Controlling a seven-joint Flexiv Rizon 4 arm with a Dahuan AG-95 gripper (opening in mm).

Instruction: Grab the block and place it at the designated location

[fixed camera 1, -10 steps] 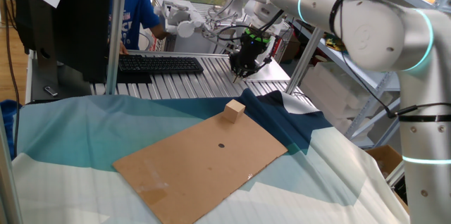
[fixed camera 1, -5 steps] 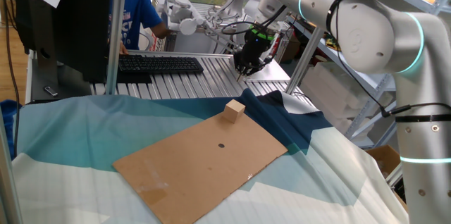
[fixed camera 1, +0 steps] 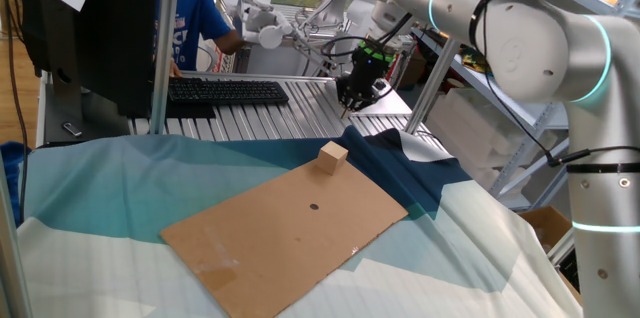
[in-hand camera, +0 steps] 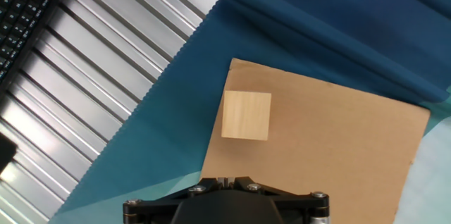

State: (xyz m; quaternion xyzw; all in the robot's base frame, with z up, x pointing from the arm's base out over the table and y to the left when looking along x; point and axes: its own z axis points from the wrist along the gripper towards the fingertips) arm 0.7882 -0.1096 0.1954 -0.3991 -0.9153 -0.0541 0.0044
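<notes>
We see the block (in-hand camera: 246,115) sitting flat near the far corner of the cardboard sheet (fixed camera 1: 290,223), which lies on the blue cloth (fixed camera 1: 100,183). The hand (fixed camera 1: 346,105) hangs in the air beyond the block, apart from it, by the ribbed metal worktop (in-hand camera: 91,62). Fingertips are small and dark, so we cannot tell if it is open or closed. A keyboard (fixed camera 1: 225,91) lies on the worktop.
</notes>
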